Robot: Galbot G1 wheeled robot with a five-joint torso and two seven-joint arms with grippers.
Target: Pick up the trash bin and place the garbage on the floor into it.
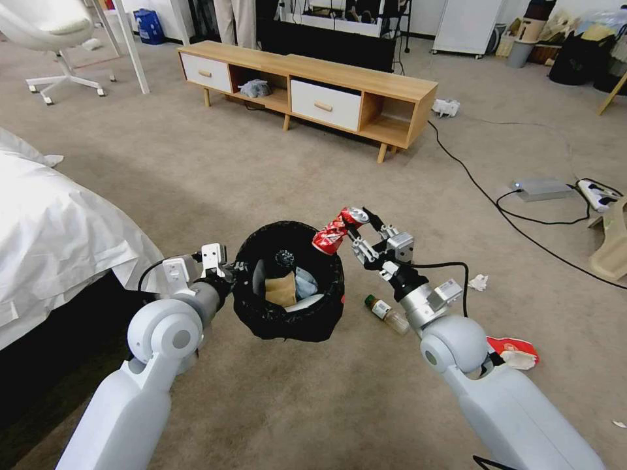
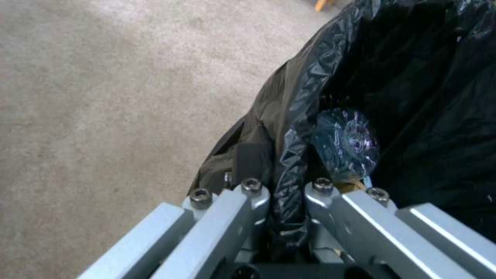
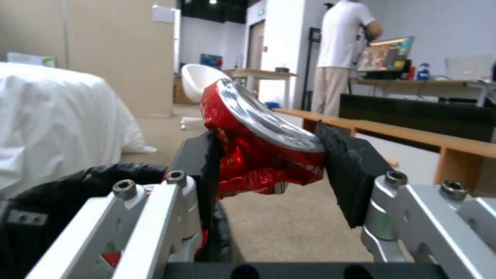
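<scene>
The trash bin [image 1: 287, 320], lined with a black bag, hangs above the carpet with my left gripper [image 1: 235, 266] shut on its left rim [image 2: 289, 155]. Inside lie a brown paper bag [image 1: 282, 290] and a clear bottle [image 2: 345, 143]. My right gripper [image 1: 358, 230] is shut on a crushed red can [image 1: 332, 234], held tilted over the bin's right rim; the pads [image 3: 346, 170] squeeze the can [image 3: 253, 159] from both sides. On the floor to the right lie a green-capped bottle [image 1: 386, 313], a white paper wad [image 1: 479, 282] and a red-and-white wrapper [image 1: 516, 352].
A bed with a white sheet [image 1: 52, 222] stands close on the left. A low wooden cabinet [image 1: 307, 85] is ahead. Black cables [image 1: 522, 225] and a power strip [image 1: 597, 192] run over the carpet at the right. A white chair [image 1: 52, 32] is far left.
</scene>
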